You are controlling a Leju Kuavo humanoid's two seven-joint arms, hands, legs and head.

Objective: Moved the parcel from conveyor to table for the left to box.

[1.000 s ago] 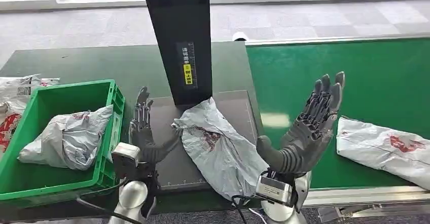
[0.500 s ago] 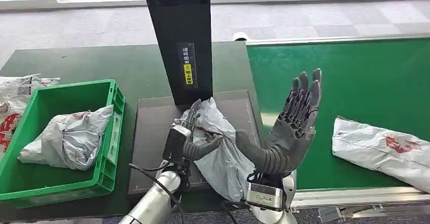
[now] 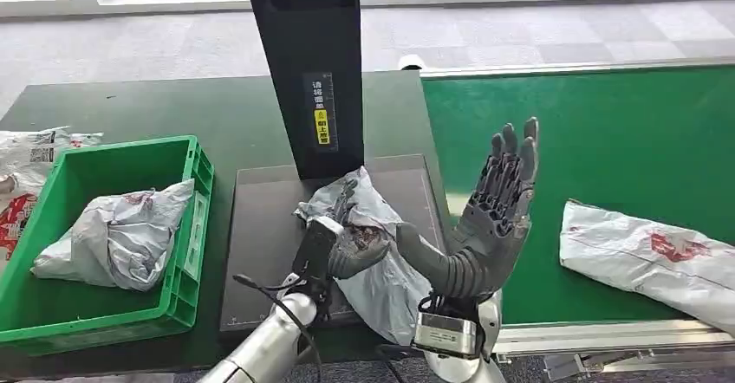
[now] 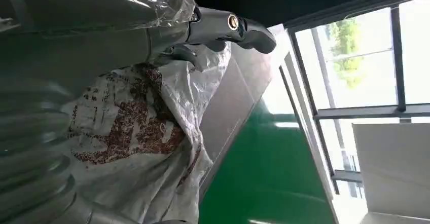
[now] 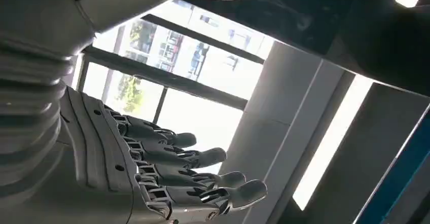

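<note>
A crumpled grey parcel (image 3: 381,292) with red print lies on the dark mat (image 3: 264,227) at the foot of the black post. My left hand (image 3: 347,240) lies on top of its upper half, fingers stretched over the plastic and thumb out to the side. In the left wrist view the fingers (image 4: 223,26) reach across the parcel (image 4: 137,127) without closing on it. My right hand (image 3: 494,218) is raised upright beside the parcel's right edge, palm bare and fingers spread, as also seen in the right wrist view (image 5: 152,173).
A second grey parcel (image 3: 650,257) lies on the green conveyor (image 3: 607,132) at the right. The green crate (image 3: 195,227) on the left holds another parcel (image 3: 121,231); more bags (image 3: 26,153) lie beyond it. The black post (image 3: 303,62) stands behind the mat.
My left hand swung right from the bare mat onto the parcel. My right hand shifted a little left, still raised. The parcel on the belt drifted slightly left.
</note>
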